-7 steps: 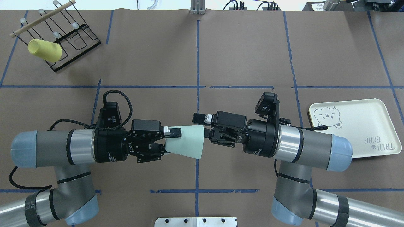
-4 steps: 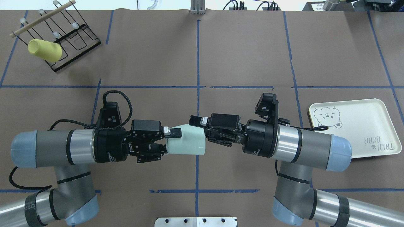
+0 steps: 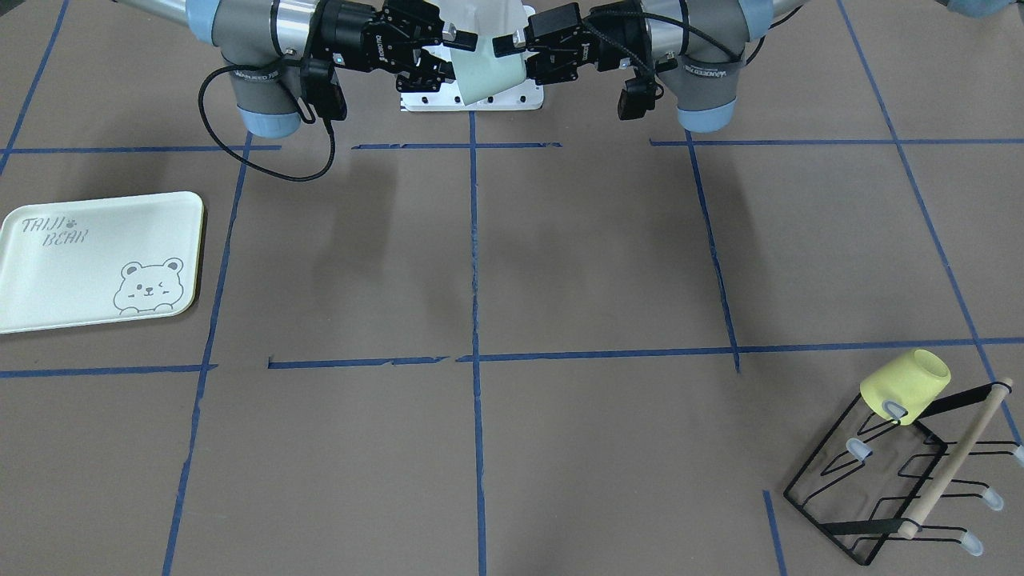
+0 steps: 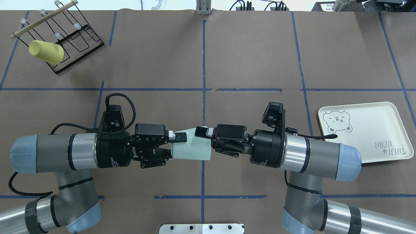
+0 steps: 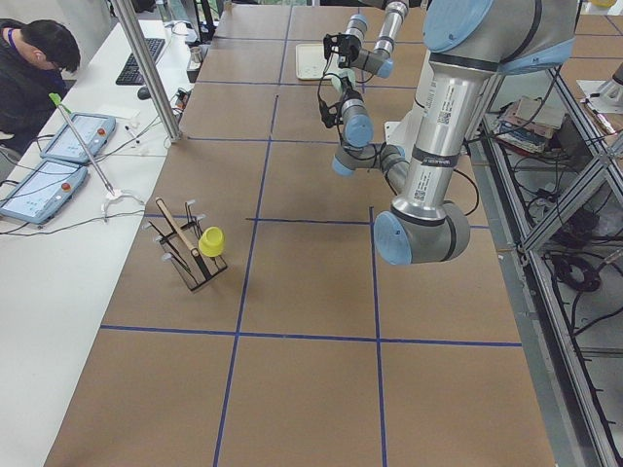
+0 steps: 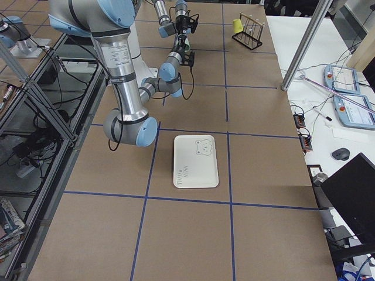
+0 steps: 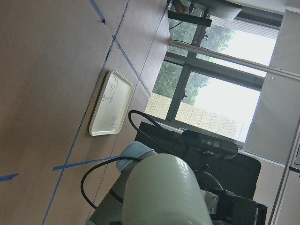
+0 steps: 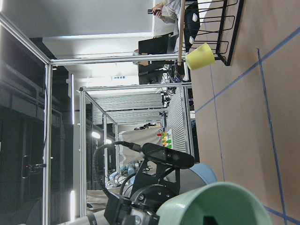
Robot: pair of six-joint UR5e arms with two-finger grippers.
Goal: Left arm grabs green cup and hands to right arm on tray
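The pale green cup (image 4: 191, 149) lies sideways in the air over the table's middle, between the two arms. My left gripper (image 4: 177, 145) is shut on its base end. My right gripper (image 4: 203, 141) is open at the cup's mouth, one finger (image 4: 201, 132) lying along the outside of the wall and the other hidden inside. The front view shows the cup (image 3: 490, 76) between both grippers. The right wrist view looks into the cup's mouth (image 8: 225, 197). The left wrist view shows its side (image 7: 164, 192). The cream bear tray (image 4: 367, 130) lies flat beside the right arm.
A yellow cup (image 4: 45, 52) hangs on a black wire rack (image 4: 71, 48) at the far left corner. A metal mounting plate (image 4: 201, 228) sits at the near edge. Blue tape lines cross the brown table. An operator sits beyond the table in the exterior left view.
My right gripper has moved in toward the left one and onto the cup's mouth end. The cup has tilted slightly. The left gripper has kept its hold and place.
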